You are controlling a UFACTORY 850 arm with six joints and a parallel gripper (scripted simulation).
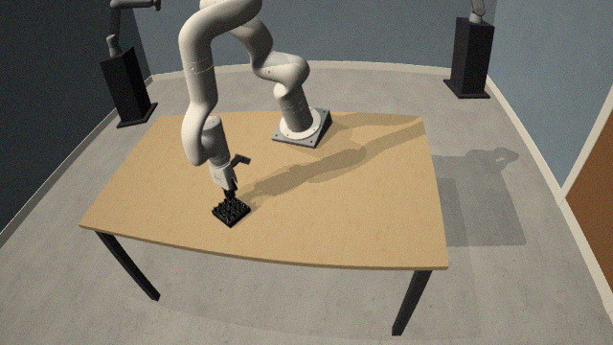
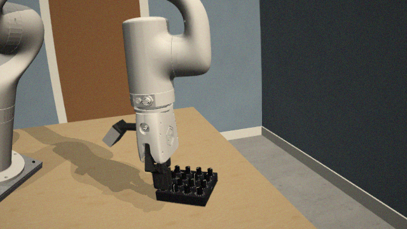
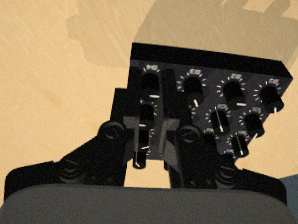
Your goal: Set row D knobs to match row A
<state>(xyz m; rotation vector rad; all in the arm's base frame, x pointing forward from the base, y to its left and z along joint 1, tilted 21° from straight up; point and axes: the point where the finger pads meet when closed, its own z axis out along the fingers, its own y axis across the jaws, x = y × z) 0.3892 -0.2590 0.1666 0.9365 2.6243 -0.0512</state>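
Note:
The black knob box stands on the wooden table, and also shows in the exterior view and the wrist view. It carries rows of small black knobs with white lines. My gripper reaches straight down over the box's left column as the wrist view shows it. Its two black fingers stand open on either side of one knob in that column, whose white line shows between them. In the exterior view the fingers stand at the box's left edge and hide the knob between them. The knob names are too small to read.
The arm's base plate is bolted to the table behind the box. The box lies near the table's front left edge. Black pedestals stand on the floor beyond the table.

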